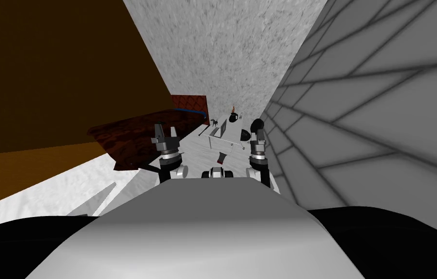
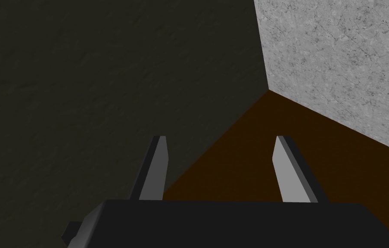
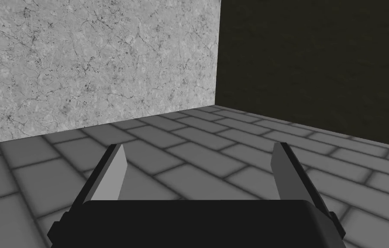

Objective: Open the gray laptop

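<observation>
The grey laptop [image 1: 222,128] is small and far ahead, a thin slab standing at a slant on a low white table [image 1: 222,143]. I cannot tell how far its lid is raised. Both arms are held up in front of my chest, well short of the table. My left gripper [image 1: 164,131] [image 2: 221,137] is open with nothing between its fingers. My right gripper [image 1: 255,136] [image 3: 197,145] is also open and holds nothing.
A dark red patterned piece of furniture [image 1: 130,138] juts in from the left, close to my left arm. A black pot-like object [image 1: 233,117] and a black round thing [image 1: 257,124] stand near the table. A grey tiled wall [image 1: 367,111] runs along the right, and pale floor [image 1: 193,145] leads ahead.
</observation>
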You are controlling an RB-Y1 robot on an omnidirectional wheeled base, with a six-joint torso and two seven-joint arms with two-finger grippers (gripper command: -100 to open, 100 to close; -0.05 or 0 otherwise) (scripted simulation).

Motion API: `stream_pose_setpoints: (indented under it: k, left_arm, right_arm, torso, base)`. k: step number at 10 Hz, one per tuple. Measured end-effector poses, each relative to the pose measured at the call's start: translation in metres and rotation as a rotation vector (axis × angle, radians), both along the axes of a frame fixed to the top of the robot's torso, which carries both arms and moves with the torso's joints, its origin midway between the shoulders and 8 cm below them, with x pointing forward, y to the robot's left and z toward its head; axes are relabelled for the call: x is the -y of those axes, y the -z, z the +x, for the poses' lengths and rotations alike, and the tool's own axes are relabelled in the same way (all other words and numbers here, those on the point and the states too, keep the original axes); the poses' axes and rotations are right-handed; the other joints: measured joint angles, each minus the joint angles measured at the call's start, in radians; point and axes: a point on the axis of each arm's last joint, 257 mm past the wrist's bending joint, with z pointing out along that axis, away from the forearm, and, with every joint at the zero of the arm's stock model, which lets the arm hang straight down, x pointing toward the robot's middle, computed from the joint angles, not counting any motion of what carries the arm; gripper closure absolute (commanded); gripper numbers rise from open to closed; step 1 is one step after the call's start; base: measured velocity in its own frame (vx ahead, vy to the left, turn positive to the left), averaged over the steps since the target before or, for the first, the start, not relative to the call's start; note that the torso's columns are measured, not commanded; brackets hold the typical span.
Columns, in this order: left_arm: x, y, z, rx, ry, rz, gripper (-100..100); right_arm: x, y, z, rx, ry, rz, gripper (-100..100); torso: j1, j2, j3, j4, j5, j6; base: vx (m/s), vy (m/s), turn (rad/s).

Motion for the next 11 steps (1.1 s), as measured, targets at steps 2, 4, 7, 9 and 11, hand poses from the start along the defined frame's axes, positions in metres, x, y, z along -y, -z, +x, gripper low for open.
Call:
stream_pose_setpoints:
  k: [2,4,7,9,11]
  left_arm:
    - [0.000,0.000,0.000,0.000,0.000,0.000,0]
    - [0.000,0.000,0.000,0.000,0.000,0.000,0]
    - [0.000,0.000,0.000,0.000,0.000,0.000,0]
    - [0.000,0.000,0.000,0.000,0.000,0.000,0]
    - [0.000,0.000,0.000,0.000,0.000,0.000,0]
  right_arm:
    - [-0.005,0.008,0.011,-0.026,0.016,-0.082,-100]
    - [-0.009,0.019,0.019,-0.056,0.045,-0.174,-100]
    - [-0.013,0.039,0.039,-0.097,0.107,-0.323,-100]
    - [-0.016,0.051,0.051,-0.122,0.153,-0.424,-100]
    - [-0.018,0.057,0.056,-0.139,0.187,-0.489,-100]
  torso:
    - [0.000,0.001,0.000,0.000,0.000,0.000]
    - [-0.001,0.001,0.000,0.000,0.000,0.000]
    - [0.000,0.001,0.000,0.000,0.000,0.000]
    - [-0.001,0.001,0.000,0.001,0.000,0.000]
    - [-0.002,0.003,0.001,0.001,-0.001,0.000]
  base:
    - [0.051,0.062,-0.009]
    - [0.059,0.068,-0.014]
    - [0.071,0.085,-0.013]
    - [0.068,0.069,-0.010]
    - [0.053,0.057,-0.012]
